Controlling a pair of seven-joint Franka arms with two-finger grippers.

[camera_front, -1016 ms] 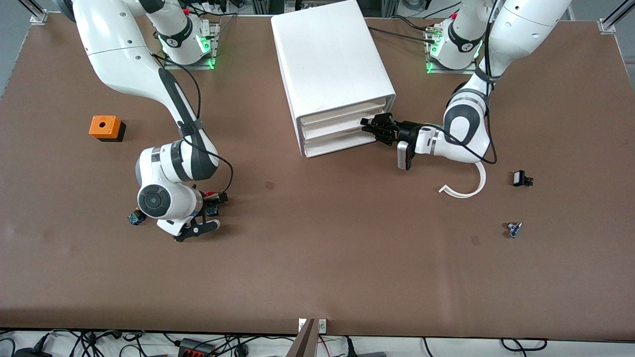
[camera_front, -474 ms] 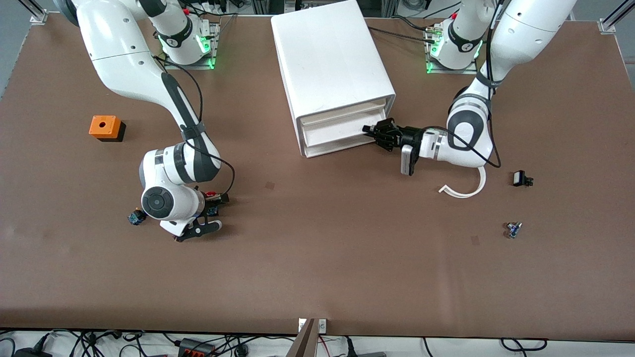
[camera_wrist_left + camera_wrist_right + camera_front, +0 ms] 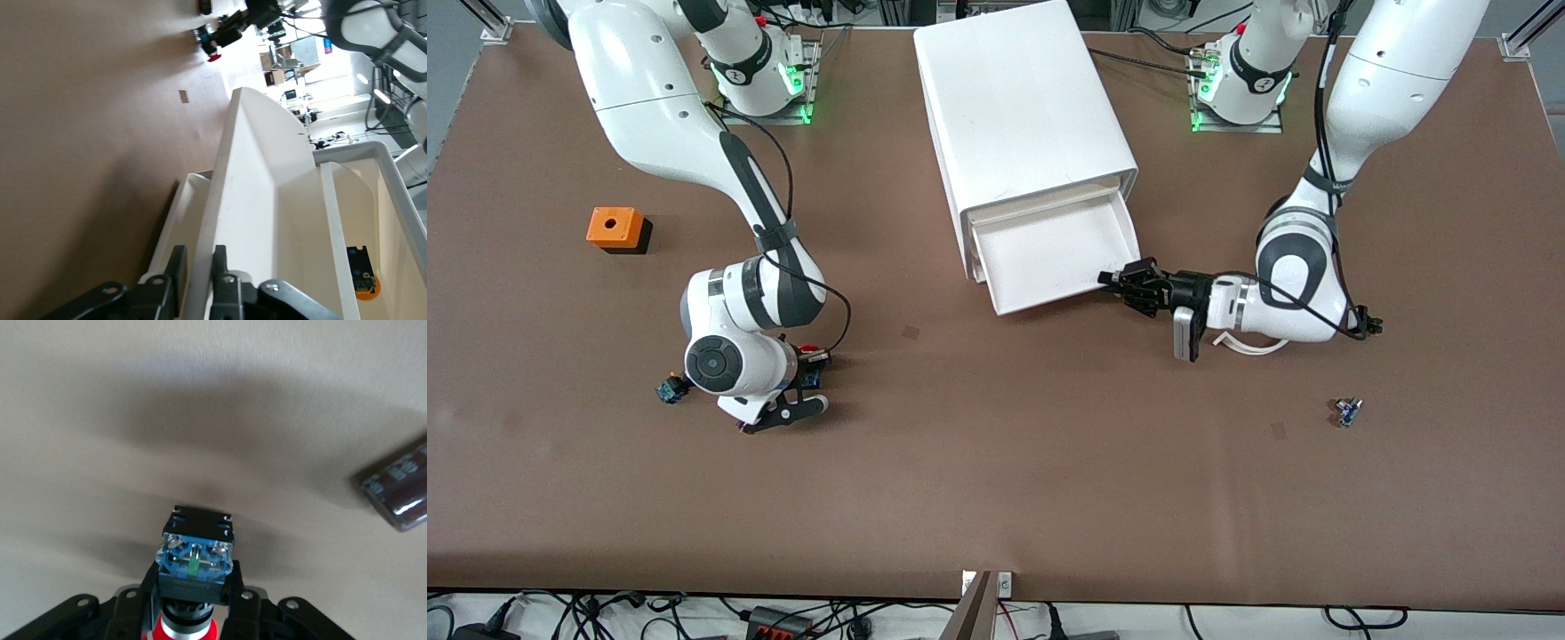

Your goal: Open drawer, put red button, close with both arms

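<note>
The drawer (image 3: 1049, 253), a shallow white tray, stands pulled out of the white cabinet (image 3: 1014, 98) below the uppermost drawer. My left gripper (image 3: 1129, 284) holds its front corner at the left arm's end. In the left wrist view its jaws (image 3: 198, 273) are shut on the drawer's front wall (image 3: 253, 187). My right gripper (image 3: 807, 369) is low over the table, toward the right arm's end. It is shut on the red button (image 3: 809, 351). The right wrist view shows the gripper (image 3: 193, 580) clamped on the black body, blue base (image 3: 195, 559) outward and red cap (image 3: 189, 630) toward the wrist.
An orange box with a hole (image 3: 615, 228) sits toward the right arm's end. A small dark button (image 3: 669, 389) lies beside the right wrist. At the left arm's end are a white curved strip (image 3: 1249, 345) and a small blue part (image 3: 1347, 411).
The left gripper has pulled the drawer out of the cabinet toward the front camera. The right gripper's fingers have closed on the red button.
</note>
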